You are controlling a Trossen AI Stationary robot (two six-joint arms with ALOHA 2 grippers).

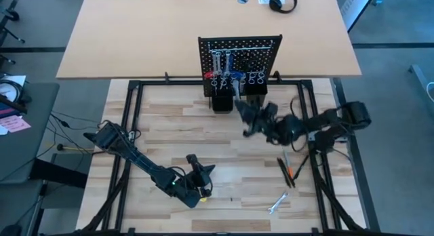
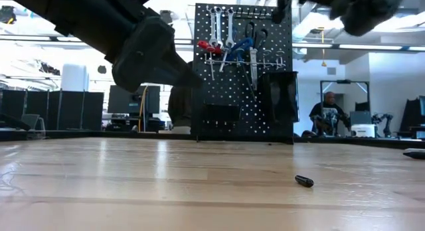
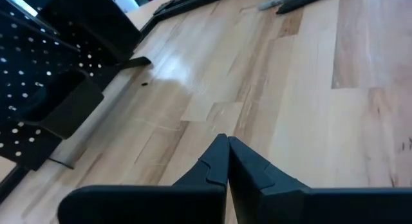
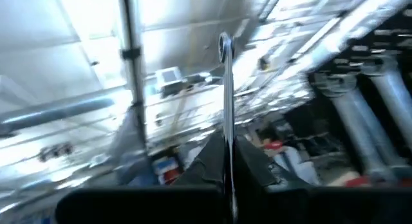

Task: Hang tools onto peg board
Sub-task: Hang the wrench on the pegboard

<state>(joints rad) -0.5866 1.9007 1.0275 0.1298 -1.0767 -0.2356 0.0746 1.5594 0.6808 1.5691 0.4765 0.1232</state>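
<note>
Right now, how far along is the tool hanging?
Done: wrenches and blue- and red-handled tools hang on the peg board. In hand: the right gripper holds a silver wrench. Left: a wrench and an orange-and-black tool on the table.

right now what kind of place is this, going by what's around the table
Probably a robotics lab or workshop: a peg board hung with wrenches, dark monitors along the back, exposed ceiling ducts, and a seated person among equipment.

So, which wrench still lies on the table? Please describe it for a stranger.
Start at the peg board, then go to the table's near right part. Past the orange-and-black tool lies a small silver wrench, alone, all metal, without coloured handle.
</note>
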